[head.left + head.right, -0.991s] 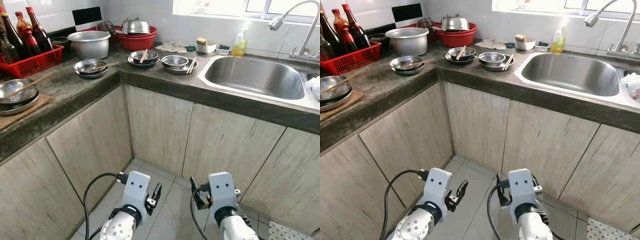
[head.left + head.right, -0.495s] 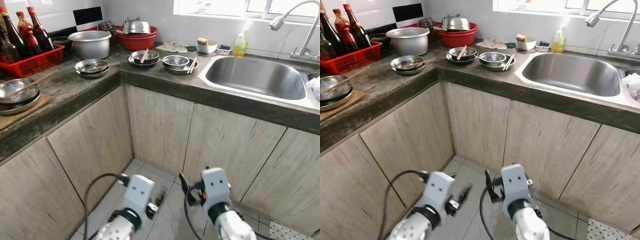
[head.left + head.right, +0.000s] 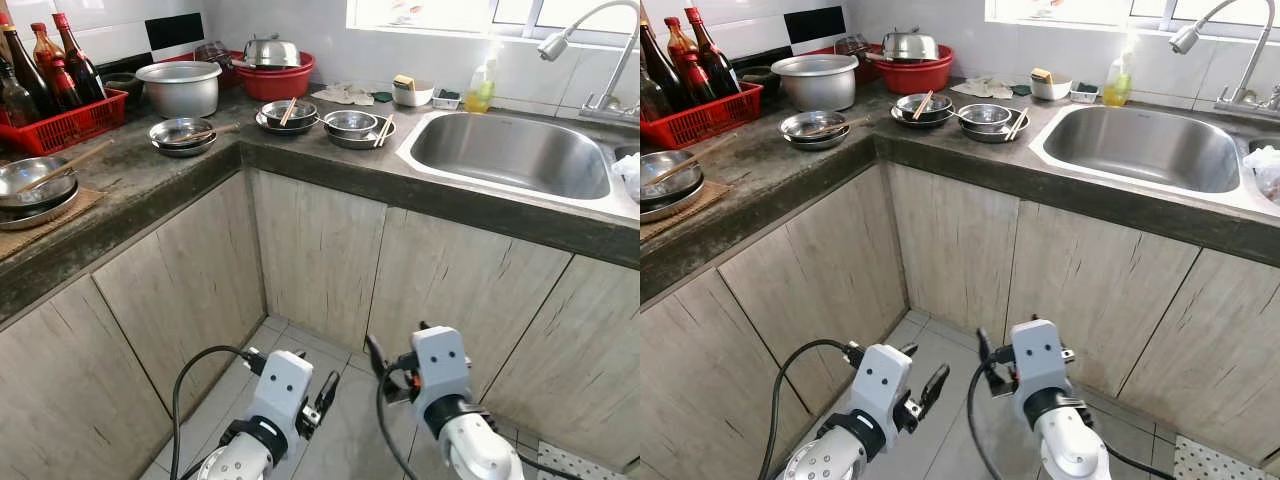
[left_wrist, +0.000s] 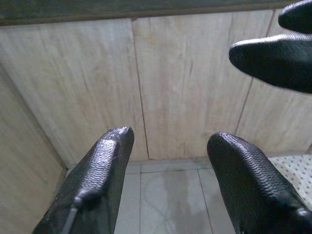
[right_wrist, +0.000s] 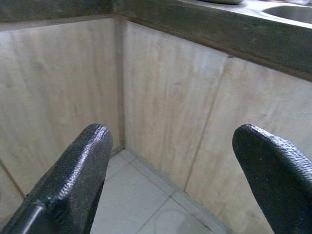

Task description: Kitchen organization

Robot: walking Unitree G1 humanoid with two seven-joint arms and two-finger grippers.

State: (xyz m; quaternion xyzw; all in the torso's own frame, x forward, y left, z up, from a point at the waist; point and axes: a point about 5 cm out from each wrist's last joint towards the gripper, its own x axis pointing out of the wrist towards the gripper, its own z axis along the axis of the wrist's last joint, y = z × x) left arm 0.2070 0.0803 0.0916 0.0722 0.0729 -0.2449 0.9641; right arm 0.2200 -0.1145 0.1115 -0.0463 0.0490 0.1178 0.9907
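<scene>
Several steel bowls stand on the dark corner counter (image 3: 150, 175): one with chopsticks (image 3: 288, 114), another beside it (image 3: 352, 123), one further left (image 3: 181, 133), and a stacked pair on a mat (image 3: 35, 182). Both arms hang low in front of the wooden cabinet doors, above the tiled floor. My left gripper (image 3: 325, 390) is open and empty; in its wrist view (image 4: 165, 146) the fingers (image 4: 102, 165) are spread towards a cabinet door. My right gripper (image 3: 374, 355) is also open and empty, its fingers (image 5: 78, 170) wide apart facing the cabinet corner.
A grey pot (image 3: 180, 88), a red basin (image 3: 274, 78) holding a lidded steel pot, and a red basket of bottles (image 3: 62, 122) line the back of the counter. The steel sink (image 3: 510, 150) with faucet (image 3: 585, 35) and soap bottle (image 3: 481, 88) lies to the right.
The left gripper has drifted slightly right and higher. The right gripper swung left, then came back a little. Both stay open; the counter items have not moved.
</scene>
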